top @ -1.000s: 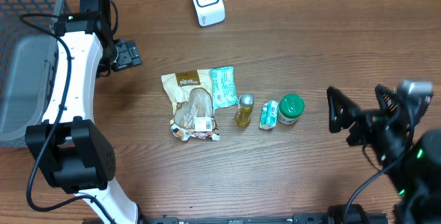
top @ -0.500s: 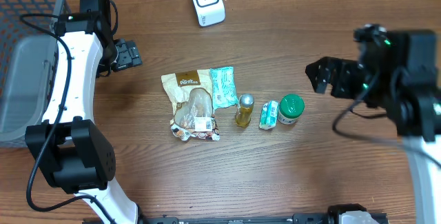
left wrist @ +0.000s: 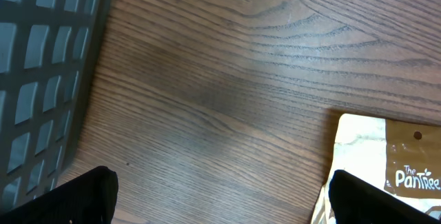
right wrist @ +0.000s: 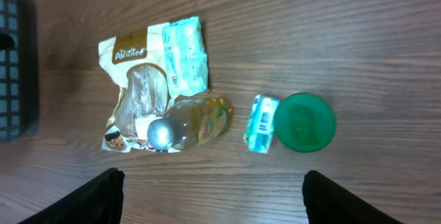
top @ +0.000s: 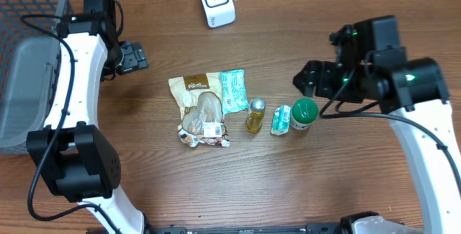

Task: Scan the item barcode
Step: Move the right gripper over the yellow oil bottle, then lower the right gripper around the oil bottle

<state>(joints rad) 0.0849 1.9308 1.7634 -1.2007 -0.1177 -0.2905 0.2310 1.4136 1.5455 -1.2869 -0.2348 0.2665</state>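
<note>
- Overhead: the right gripper (top: 311,80), fingers spread and empty, hovers at 12 o'clock of the green-lidded jar (top: 304,113). The scanner (top: 216,1) sits well off at 11 o'clock.
- Left wrist: the left gripper (left wrist: 220,200) gapes over bare wood, with the snack bag (left wrist: 386,162) at 4 o'clock.
- Right wrist: the small carton (right wrist: 261,123) sits tight against the green-lidded jar (right wrist: 305,122). A finger lowered between them could snag the small carton or tip the green-lidded jar.

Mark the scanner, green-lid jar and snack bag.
scanner (top: 216,1): overhead view, white front face.
green-lid jar (right wrist: 304,122): right wrist view, lid centre.
snack bag (top: 196,84): overhead view, brown label.
</note>
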